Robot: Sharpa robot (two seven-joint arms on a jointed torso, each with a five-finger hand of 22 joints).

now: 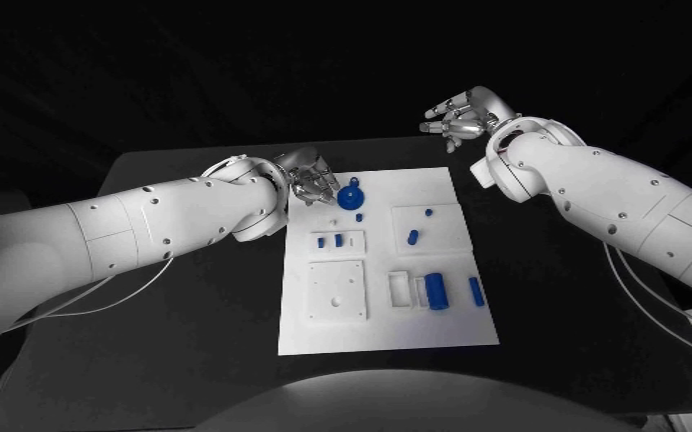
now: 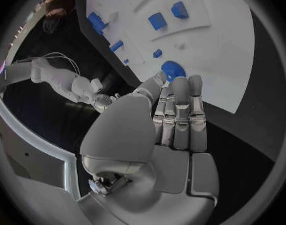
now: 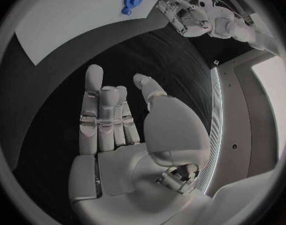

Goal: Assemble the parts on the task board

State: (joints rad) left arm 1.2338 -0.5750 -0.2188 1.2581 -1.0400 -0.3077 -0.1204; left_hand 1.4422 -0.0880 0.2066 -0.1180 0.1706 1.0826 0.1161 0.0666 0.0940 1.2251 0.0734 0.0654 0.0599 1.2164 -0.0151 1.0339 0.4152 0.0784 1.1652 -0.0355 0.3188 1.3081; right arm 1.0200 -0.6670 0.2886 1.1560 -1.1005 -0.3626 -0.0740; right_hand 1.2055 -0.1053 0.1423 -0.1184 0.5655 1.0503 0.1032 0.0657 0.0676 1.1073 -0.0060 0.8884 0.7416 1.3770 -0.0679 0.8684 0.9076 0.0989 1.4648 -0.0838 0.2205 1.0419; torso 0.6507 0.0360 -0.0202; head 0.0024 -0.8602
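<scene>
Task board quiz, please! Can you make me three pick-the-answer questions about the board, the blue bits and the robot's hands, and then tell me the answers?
1. Where does the round blue part lie?
A. Near the task board's far left corner, by the left hand
B. Off the board, on the black table
C. At the board's near edge

2. What colour is the task board?
A. Red
B. White
C. Yellow

3. What is the right hand doing?
A. Holding a blue part
B. Pressing on the board
C. Holding nothing, fingers apart, off beyond the board's far right corner

Answers: 1 A, the head view shows it just past the left hand's fingertips. 2 B, the plate is white against the black table. 3 C, the right wrist view shows its palm bare.
</scene>
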